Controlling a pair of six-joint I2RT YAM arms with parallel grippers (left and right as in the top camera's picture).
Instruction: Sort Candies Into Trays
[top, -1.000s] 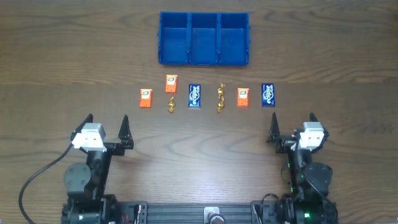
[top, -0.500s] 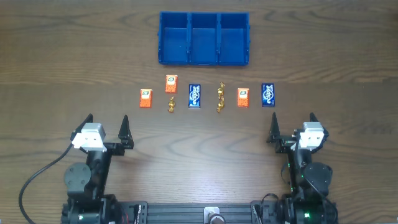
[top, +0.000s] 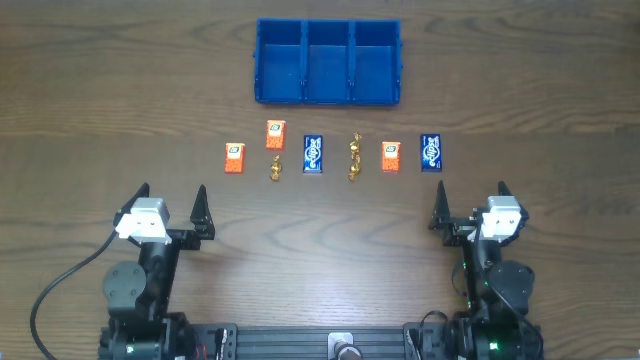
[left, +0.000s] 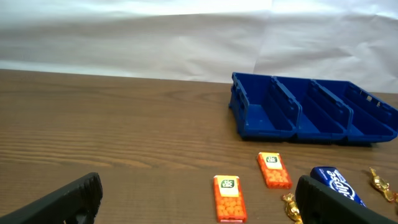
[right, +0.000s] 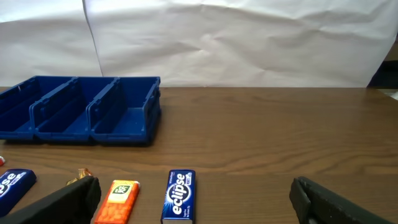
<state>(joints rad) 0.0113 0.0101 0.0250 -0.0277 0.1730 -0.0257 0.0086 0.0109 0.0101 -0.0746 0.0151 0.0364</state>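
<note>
A dark brown wooden table (top: 90, 100) is seen from above. Toward its far side sits a blue plastic tray (top: 328, 98) with three open compartments side by side.

A loose row of candies lies on the wood between the tray and the two arms.
- At the left end is an orange rectangular candy box (top: 234, 158).
- A second orange box (top: 275, 134) lies a little nearer the tray.
- A gold foil-wrapped candy (top: 276, 168) lies just on the arm side of that second box.
- A flat blue candy pack (top: 313, 154) comes next.
- Two more gold foil candies (top: 354, 148) follow, one just behind the other.
- A third orange box (top: 390, 156) lies after them.
- A second blue pack (top: 431, 152) is at the right end.

Each orange box carries a small pale label at one end. Each blue pack carries white lettering along its length.

The left gripper (top: 172, 205) hangs close to its arm's base, apart from the candies. Its black fingers are spread wide and hold nothing. The right gripper (top: 471, 203) mirrors it on the other side, also spread wide and holding nothing.

A black cable (top: 60, 285) curves beside the left arm's base. In the wrist views a white sheet (left: 124, 37) hangs behind the table's far edge.
</note>
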